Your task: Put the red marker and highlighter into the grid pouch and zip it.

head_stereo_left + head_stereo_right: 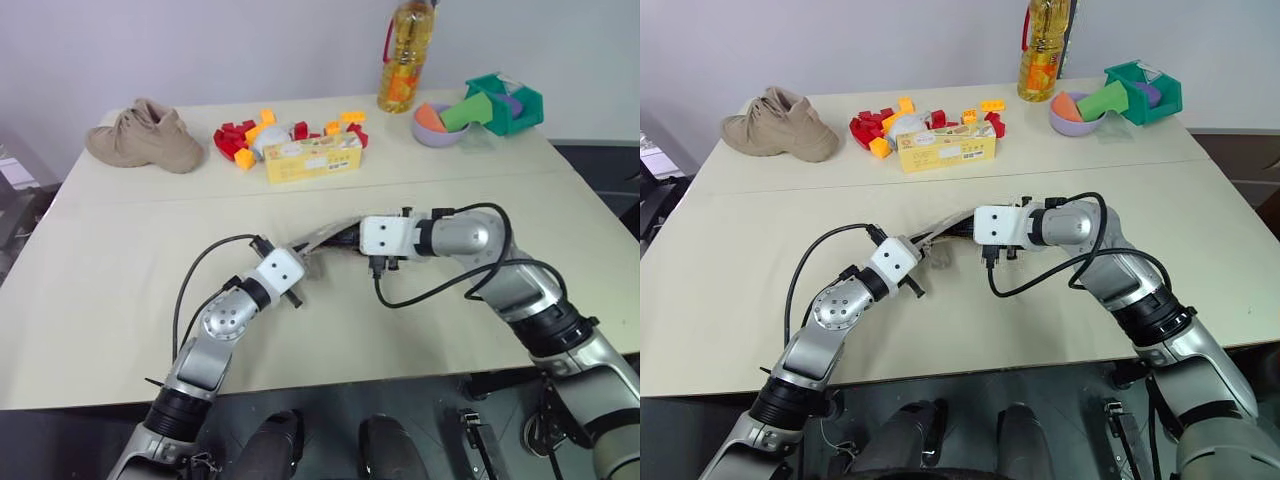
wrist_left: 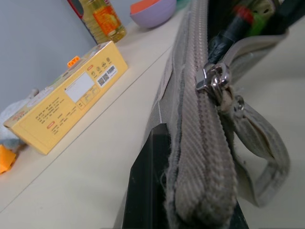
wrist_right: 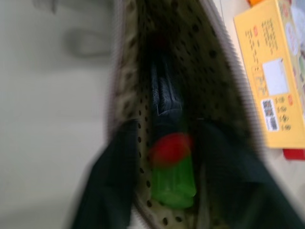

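Your left gripper (image 2: pixel 190 210) is squeezed tight on one end of the grid pouch (image 2: pixel 190 124), right by its zipper pull (image 2: pixel 213 82) and grey loop (image 2: pixel 267 152). Your right gripper (image 3: pixel 162 191) is at the pouch's open mouth with its jaws apart, one finger (image 3: pixel 102 191) on each side of the opening. Between those jaws you can see the red marker (image 3: pixel 170 149) and the highlighter (image 3: pixel 174 183) already sitting inside the pouch. The yellow box (image 1: pixel 312 158) is well behind both grippers.
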Robot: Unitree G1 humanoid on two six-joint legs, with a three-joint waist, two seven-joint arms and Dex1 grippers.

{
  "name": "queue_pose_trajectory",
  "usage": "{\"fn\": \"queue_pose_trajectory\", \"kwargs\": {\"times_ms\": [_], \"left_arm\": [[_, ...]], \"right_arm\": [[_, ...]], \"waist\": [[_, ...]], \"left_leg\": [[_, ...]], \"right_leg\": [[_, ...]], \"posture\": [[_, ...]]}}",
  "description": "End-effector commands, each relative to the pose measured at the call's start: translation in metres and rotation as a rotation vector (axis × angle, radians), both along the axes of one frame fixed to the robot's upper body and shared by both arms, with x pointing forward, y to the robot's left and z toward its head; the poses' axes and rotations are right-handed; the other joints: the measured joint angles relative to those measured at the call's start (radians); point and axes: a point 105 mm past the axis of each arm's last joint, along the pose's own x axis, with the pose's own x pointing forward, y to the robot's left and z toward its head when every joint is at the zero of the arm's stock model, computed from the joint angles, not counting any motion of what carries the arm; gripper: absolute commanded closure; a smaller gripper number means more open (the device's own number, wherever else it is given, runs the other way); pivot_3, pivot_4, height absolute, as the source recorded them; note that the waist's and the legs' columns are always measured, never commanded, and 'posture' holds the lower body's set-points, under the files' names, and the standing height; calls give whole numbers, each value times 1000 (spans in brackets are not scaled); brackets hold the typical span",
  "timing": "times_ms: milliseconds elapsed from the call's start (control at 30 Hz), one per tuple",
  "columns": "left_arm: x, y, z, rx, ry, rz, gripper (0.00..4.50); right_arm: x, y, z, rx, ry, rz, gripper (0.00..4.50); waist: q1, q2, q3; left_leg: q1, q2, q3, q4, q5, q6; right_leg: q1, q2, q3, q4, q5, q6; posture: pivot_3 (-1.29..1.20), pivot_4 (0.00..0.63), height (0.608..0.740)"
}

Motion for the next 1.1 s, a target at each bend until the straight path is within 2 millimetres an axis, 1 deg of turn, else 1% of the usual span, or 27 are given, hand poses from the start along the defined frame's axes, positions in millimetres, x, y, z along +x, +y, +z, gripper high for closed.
{"fn": "queue_pose_trajectory", "kwargs": {"times_ms": [33,100,233,300,400,467,533,633,700,833,933,1000,1033,1067,1100], "left_arm": [[0,1,14,-30,-42,12,4500],[4,5,16,-69,-28,41,4500],[15,11,25,-203,27,105,4500],[20,11,28,-251,54,115,4500],[30,6,35,-335,108,125,4500],[38,1,41,-412,157,133,4500],[42,-5,44,-471,202,130,4500],[44,-15,48,-533,257,105,4500],[44,-19,49,-553,277,96,4500],[41,-23,49,-560,295,88,4500],[39,-24,48,-556,299,80,4500],[38,-24,48,-559,301,82,4500],[38,-23,48,-561,302,82,4500],[37,-23,48,-563,304,83,4500],[37,-23,48,-564,305,83,4500]], "right_arm": [[0,-3,35,67,-93,9,821],[-5,-6,46,136,-76,15,821],[-19,-12,79,379,2,30,821],[-30,-13,84,450,70,49,821],[-47,-10,75,501,183,87,821],[-47,-1,62,566,262,60,821],[-44,9,51,615,295,30,821],[-28,22,41,711,302,-67,821],[-21,30,35,761,327,-114,821],[-14,40,29,799,349,-155,821],[-14,49,24,806,371,-154,821],[-15,53,22,813,389,-150,1353],[-15,54,21,818,395,-154,1726],[-13,54,20,821,399,-163,2123],[-12,54,19,824,399,-172,2770]], "waist": [[0,0,0],[0,0,0],[2,0,0],[1,0,0],[3,0,0],[2,-1,0],[-1,-1,0],[-5,-1,0],[-4,-1,0],[-2,-1,0],[-2,-1,0],[-3,-1,0],[-3,-1,0],[-3,-1,0],[-2,-1,0]], "left_leg": [[0,0,0,0,0,0],[0,0,0,0,0,0],[0,0,0,0,0,1],[0,0,-1,0,0,1],[0,0,-1,0,-1,1],[0,0,-1,1,-1,1],[0,0,-1,2,-1,1],[0,0,-1,2,0,0],[0,0,-1,1,2,-3],[0,0,-1,2,3,-4],[0,0,-1,2,3,-4],[0,0,-1,2,3,-4],[0,0,-1,2,3,-4],[0,0,-1,2,3,-4],[0,0,-1,2,3,-4]], "right_leg": [[0,0,0,0,0,0],[0,0,0,0,0,0],[0,0,0,0,0,0],[1,0,0,0,0,0],[1,0,-1,0,0,0],[1,0,-1,0,0,0],[1,0,-1,0,0,0],[0,0,-1,2,0,0],[0,0,0,2,0,0],[0,0,0,2,0,0],[0,0,0,2,0,0],[0,0,0,2,0,0],[0,0,0,2,0,0],[0,0,0,2,0,0],[0,0,0,2,0,0]], "posture": [[0,150,740],[0,150,740],[0,150,740],[0,150,740],[0,150,740],[0,150,740],[0,150,740],[0,150,740],[0,150,740],[0,150,740],[0,150,740],[0,150,740],[0,150,740],[0,150,740],[0,150,740]]}}
